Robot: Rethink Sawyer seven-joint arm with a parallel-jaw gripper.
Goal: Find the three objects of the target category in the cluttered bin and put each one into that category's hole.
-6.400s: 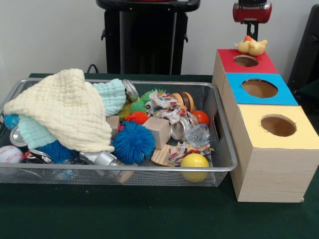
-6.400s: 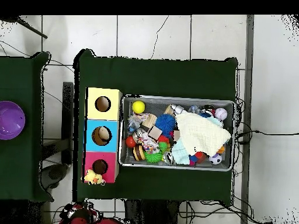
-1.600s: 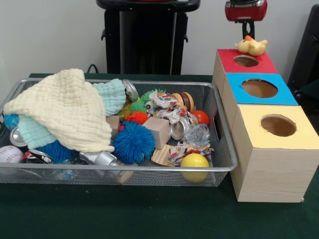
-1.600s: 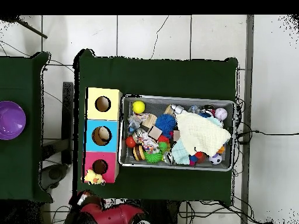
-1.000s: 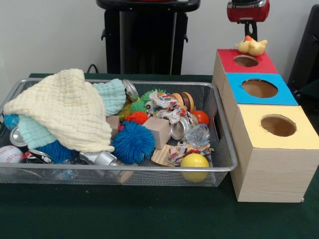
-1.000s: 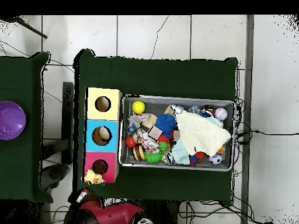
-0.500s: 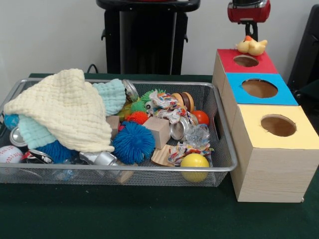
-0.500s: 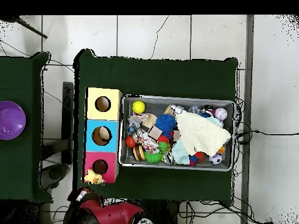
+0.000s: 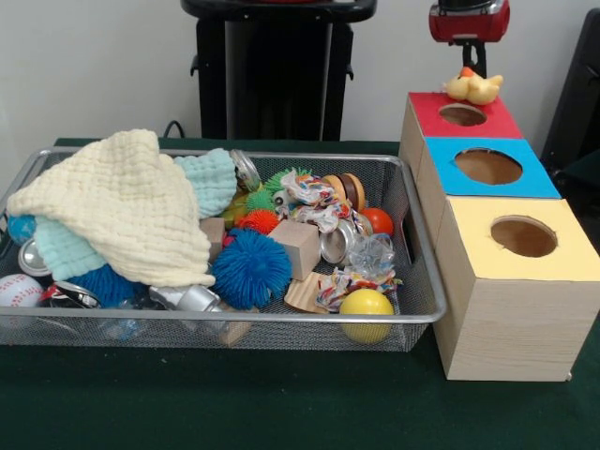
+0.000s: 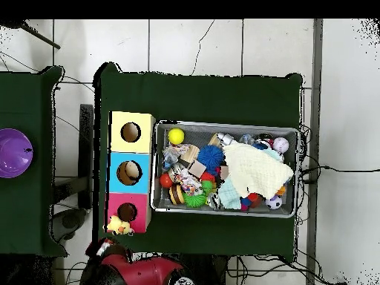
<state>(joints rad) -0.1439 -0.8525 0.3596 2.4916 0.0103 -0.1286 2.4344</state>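
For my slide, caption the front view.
Cluttered wire bin beside three-hole sorting box; rubber duck on the red section.

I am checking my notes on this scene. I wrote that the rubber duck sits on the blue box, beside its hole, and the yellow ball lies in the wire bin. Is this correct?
Not quite. The rubber duck sits on the red box, at the far edge of its hole, not on the blue box; the front view shows this. The yellow ball does lie in the wire bin.
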